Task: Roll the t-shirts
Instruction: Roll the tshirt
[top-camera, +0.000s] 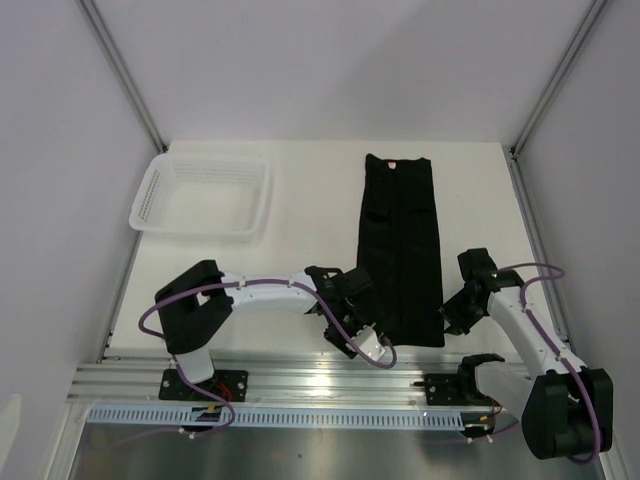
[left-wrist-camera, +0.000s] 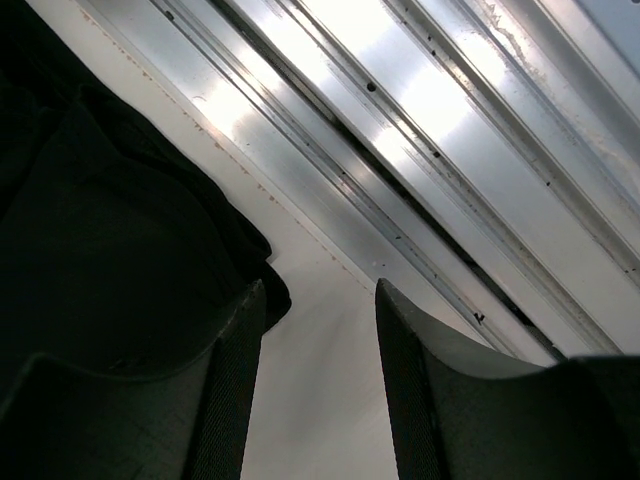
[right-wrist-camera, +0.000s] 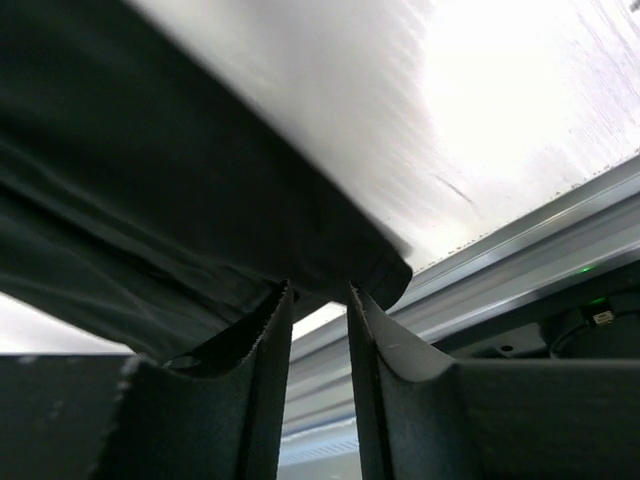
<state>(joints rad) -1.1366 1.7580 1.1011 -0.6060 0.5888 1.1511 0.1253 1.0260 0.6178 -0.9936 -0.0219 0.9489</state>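
Observation:
One black t-shirt (top-camera: 400, 250) lies on the table, folded into a long narrow strip, with its neck label at the far end. My left gripper (top-camera: 352, 322) is open and empty at the strip's near left corner. In the left wrist view the t-shirt (left-wrist-camera: 110, 230) lies beside the left finger, and only bare table shows between the fingers (left-wrist-camera: 405, 400). My right gripper (top-camera: 458, 315) is at the near right corner. In the right wrist view its narrow-set fingertips (right-wrist-camera: 275, 310) are still apart over the t-shirt's hem (right-wrist-camera: 200, 200), and creases run toward them.
A white mesh basket (top-camera: 205, 195) stands at the far left of the table. The aluminium rail (top-camera: 320, 378) runs along the near table edge, just in front of the shirt's hem. It also shows in the left wrist view (left-wrist-camera: 420, 110). White walls enclose the table.

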